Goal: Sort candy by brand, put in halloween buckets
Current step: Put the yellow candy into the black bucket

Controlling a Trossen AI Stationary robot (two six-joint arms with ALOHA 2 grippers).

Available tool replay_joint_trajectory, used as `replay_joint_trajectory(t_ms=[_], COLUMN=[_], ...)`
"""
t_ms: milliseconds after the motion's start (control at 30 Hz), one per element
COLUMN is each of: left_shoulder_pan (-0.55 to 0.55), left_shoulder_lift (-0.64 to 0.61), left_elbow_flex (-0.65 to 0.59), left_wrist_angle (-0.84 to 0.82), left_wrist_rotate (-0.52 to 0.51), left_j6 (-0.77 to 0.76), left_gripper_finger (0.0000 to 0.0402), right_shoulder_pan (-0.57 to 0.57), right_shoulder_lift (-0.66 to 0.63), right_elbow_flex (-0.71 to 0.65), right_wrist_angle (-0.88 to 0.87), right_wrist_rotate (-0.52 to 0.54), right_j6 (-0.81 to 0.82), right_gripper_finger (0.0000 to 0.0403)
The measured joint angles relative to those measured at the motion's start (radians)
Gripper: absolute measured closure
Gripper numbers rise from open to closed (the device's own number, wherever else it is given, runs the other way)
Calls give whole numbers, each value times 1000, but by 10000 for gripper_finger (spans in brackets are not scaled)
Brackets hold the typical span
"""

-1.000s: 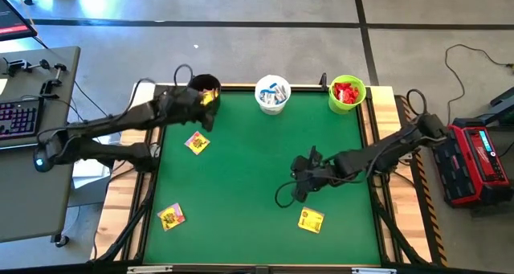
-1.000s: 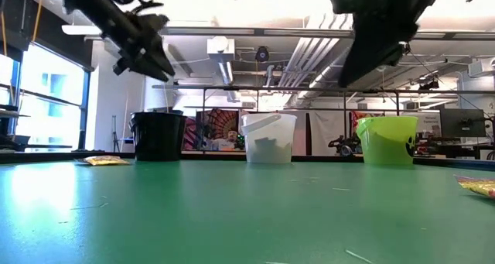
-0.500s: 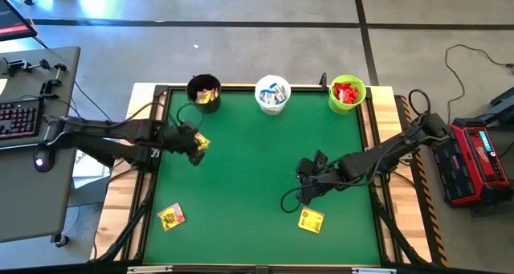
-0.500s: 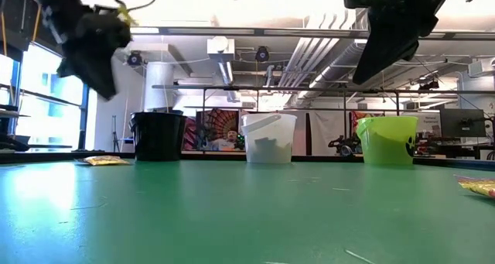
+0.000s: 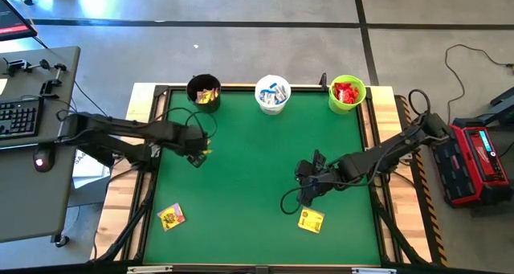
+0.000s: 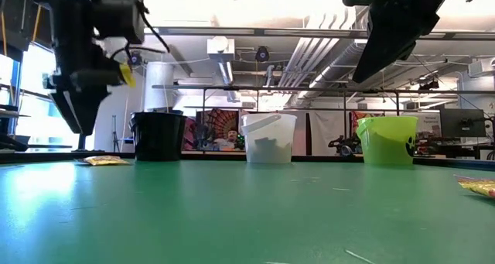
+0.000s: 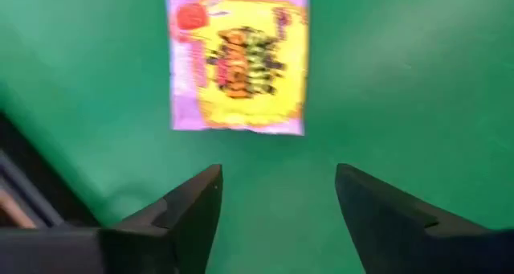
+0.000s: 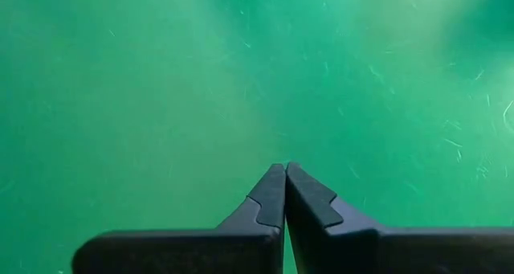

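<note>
High view: left gripper (image 5: 199,152) hanging over yellow candy packet (image 7: 237,61) at mat's left side, fingers spread, gripping nothing. Right gripper (image 5: 303,195) pinched shut, empty, near another yellow packet (image 5: 311,220).

Yellow-purple packet (image 7: 237,61), green table (image 7: 401,81)

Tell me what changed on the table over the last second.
The left claw swung from the black bucket down over the yellow candy packet on the green mat and opened, empty. The right claw drifted slightly, shut. Buckets and the other packets stayed put.
</note>
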Motion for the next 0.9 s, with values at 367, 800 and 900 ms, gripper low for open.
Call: replay_joint_trajectory(t_ms=[367, 800, 900], left_shoulder_pan=[174, 266, 266], left_shoulder_lift=[162, 282, 295], left_elbow_flex=[0, 0, -6], left_wrist_angle=[87, 101, 120], left_wrist_rotate=[-14, 60, 82], left_j6=[178, 272, 288], left_gripper_finger=[142, 144, 157], right_shoulder_pan=[0, 0, 0], right_shoulder_lift=[0, 0, 0], right_elbow_flex=[0, 0, 0], right_wrist_angle=[4, 5, 5], right_wrist_rotate=[-7, -8, -8], right_j6=[13, 28, 28], right_gripper_finger=[403, 403, 403])
